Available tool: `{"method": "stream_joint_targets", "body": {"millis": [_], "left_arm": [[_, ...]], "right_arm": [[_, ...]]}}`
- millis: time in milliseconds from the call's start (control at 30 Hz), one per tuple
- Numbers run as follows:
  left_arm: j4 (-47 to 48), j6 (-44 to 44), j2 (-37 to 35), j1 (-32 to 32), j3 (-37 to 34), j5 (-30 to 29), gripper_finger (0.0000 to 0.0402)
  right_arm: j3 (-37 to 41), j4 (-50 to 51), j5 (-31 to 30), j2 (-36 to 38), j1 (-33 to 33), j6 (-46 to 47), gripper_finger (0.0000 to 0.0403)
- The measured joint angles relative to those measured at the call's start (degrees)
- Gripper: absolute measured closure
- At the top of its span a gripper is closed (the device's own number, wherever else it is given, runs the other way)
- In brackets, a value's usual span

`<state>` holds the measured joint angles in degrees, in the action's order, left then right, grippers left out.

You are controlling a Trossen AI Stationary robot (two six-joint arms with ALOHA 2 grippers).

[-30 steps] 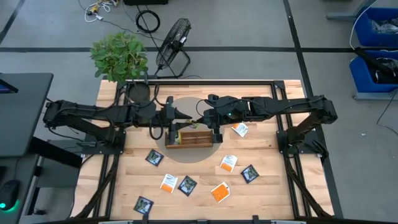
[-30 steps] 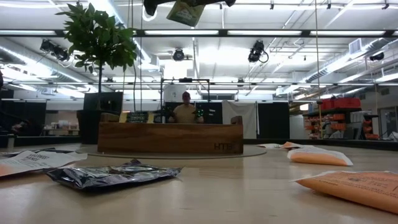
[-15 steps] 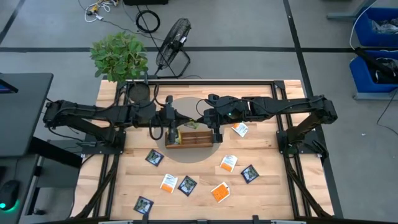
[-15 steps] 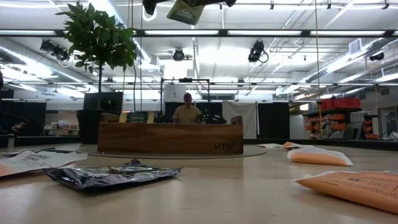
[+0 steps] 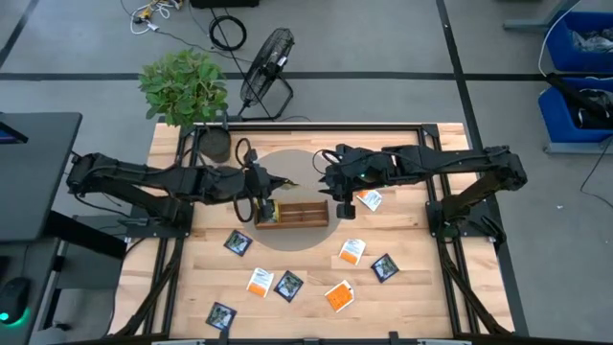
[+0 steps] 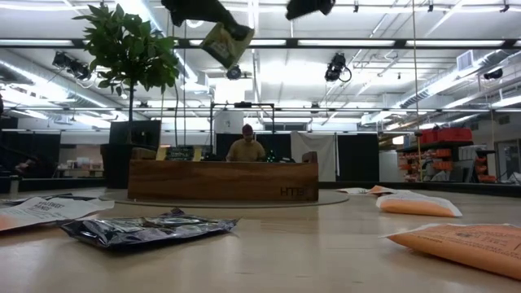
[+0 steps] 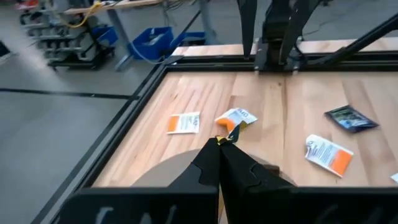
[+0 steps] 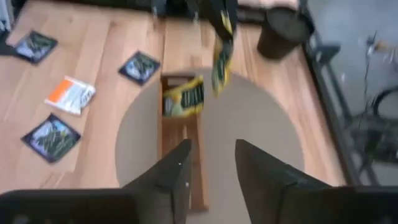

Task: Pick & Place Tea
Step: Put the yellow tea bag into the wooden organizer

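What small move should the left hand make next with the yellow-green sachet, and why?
Probably lower it toward the wooden tray. The left hand is shut on the yellow-green sachet, which hangs in the air well above the tray. The right hand is open and apart from it, so only the left one carries it.

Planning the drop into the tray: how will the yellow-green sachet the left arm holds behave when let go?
The sachet hangs tilted from the left pincer, so it is probably light and floppy. Being flat, it may flutter past the tray.
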<state>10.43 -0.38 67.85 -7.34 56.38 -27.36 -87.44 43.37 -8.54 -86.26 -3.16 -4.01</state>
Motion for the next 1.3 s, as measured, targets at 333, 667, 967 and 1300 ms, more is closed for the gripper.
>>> {"method": "stream_joint_targets", "body": {"millis": [333,667,967,1300], "left_arm": [[-2.03,-7.62,-6.76,-5.54,-10.43,-11.79,0.0401],[-33.23,-13.28,-13.98,-7.66,-33.14,-12.00,0.0401],[-56.19,-19.64,-13.91,-7.69,-48.60,-12.17,0.0401],[-58.73,-24.15,-13.85,-7.79,-52.19,-13.86,0.0401]], "right_arm": [[0.63,4.38,-5.42,-0.11,-3.06,5.07,0.0264],[0.61,0.25,-5.57,-0.54,-4.11,5.29,0.0263],[0.61,-2.19,-5.57,-0.92,-4.11,5.48,0.0263],[0.61,-5.53,-5.57,-0.92,-4.08,4.83,0.0263]]}}
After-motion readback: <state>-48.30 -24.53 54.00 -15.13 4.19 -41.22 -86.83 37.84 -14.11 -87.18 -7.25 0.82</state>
